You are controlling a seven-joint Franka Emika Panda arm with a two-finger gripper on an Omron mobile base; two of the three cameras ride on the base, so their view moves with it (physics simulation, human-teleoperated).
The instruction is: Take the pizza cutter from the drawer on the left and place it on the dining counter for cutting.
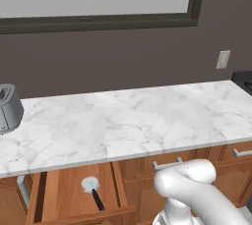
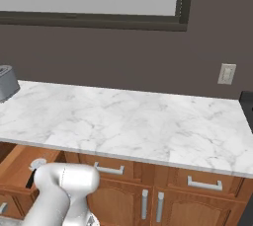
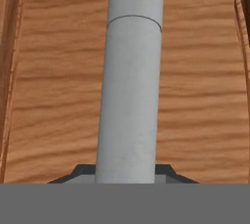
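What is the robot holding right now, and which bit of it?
The grey bar handle on the front of the drawer. The jaws are shut on the bar itself, one dark tip each side, away from its rounded end.

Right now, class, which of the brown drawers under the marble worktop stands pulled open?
The drawer at the far left, showing its pale wood inside with the pizza cutter lying in it. The drawers to its right sit shut, their silver bar handles standing out from the cabinet fronts.
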